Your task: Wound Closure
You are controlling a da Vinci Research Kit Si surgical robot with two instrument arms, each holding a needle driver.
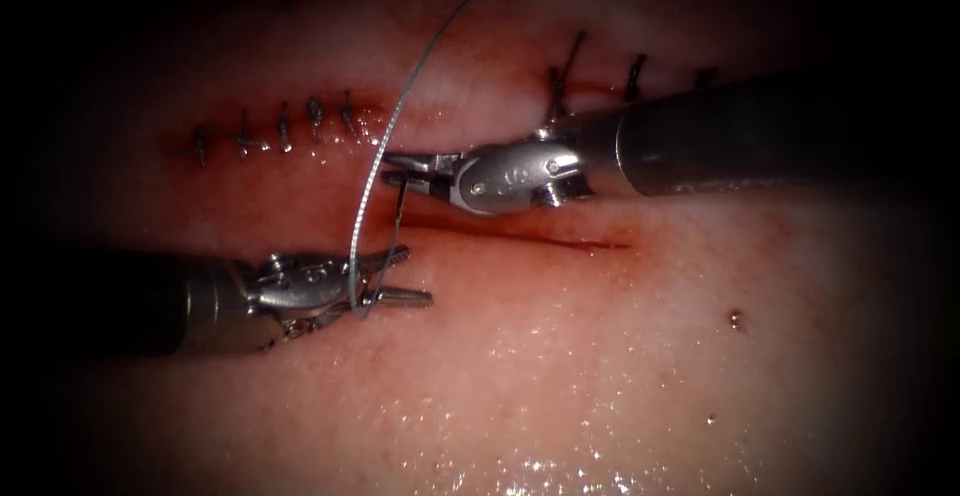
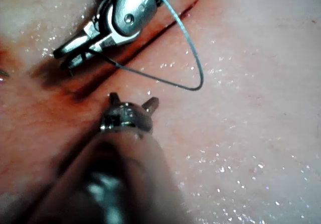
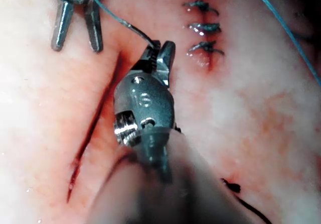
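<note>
My right tool (image 1: 395, 168) reaches in from the right and hovers just above the open cut (image 1: 540, 236). Its jaws are shut on the dark needle (image 1: 398, 206), near the thread end; the short exposed part points down at the cut's left end and the tip is hidden. The thread (image 1: 385, 136) runs from the top of the endoscope view down in a long loop and back to the needle. My left tool (image 1: 412, 276) lies low on the left, jaws open, holding nothing. The loop's bottom crosses in front of its fingers. The left wrist view has the loop (image 2: 198, 83) just ahead of the open jaws.
A stitched line with several dark sutures (image 1: 285, 128) runs above the cut on the left, and more sutures (image 1: 560, 76) sit by the right tool's shaft. Red fluid stains the tissue (image 1: 600, 376) around both lines. The tissue is wet and shiny below.
</note>
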